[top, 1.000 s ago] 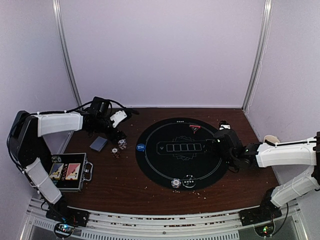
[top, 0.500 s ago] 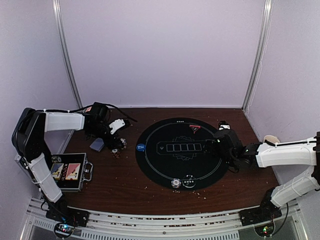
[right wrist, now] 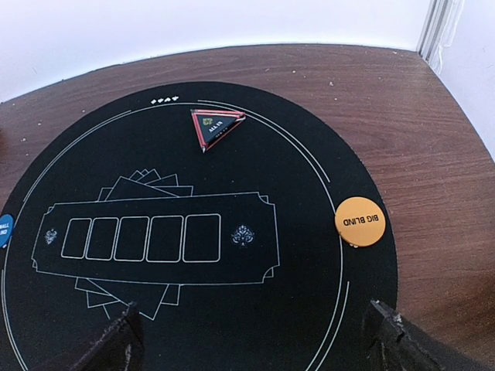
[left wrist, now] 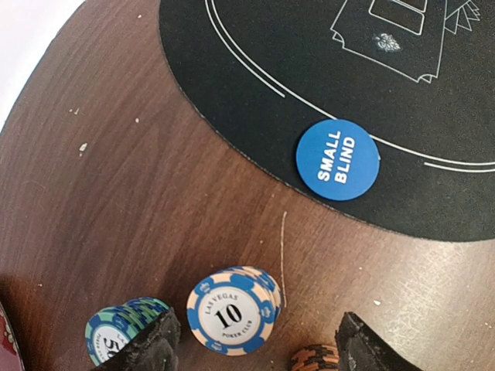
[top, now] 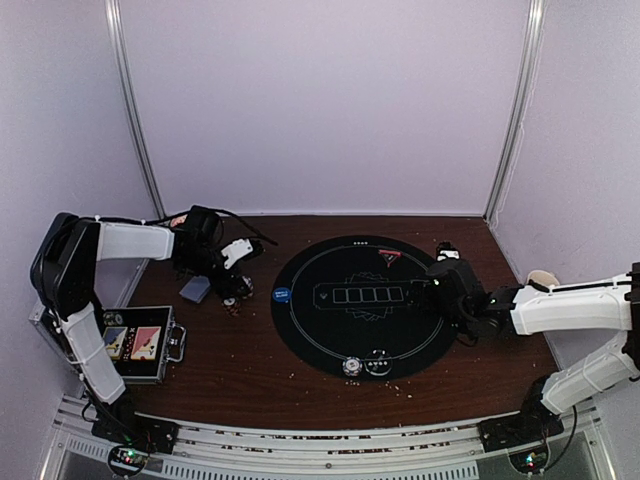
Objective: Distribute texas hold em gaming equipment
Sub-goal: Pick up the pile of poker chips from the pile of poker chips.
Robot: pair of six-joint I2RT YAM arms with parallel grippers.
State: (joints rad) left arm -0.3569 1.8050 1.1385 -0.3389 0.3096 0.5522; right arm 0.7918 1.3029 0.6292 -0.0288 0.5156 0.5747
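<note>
My left gripper is open and low over the wood left of the black mat. In the left wrist view its fingers straddle a blue-and-cream "10" chip stack. A teal-blue stack touches the left finger, and an orange-black chip lies near the right one. The blue SMALL BLIND button sits on the mat's edge. The grey-blue card deck lies left of the chips. My right gripper is open over the mat's right side, near the orange BIG BLIND button and the red triangle marker.
A silver case with two card packs lies open at the near left. A silvery button and a second round piece sit at the mat's near edge. A cream round object lies at the right edge. Crumbs are scattered over the wood.
My left gripper has come down by the chip stacks. The right arm has stayed still.
</note>
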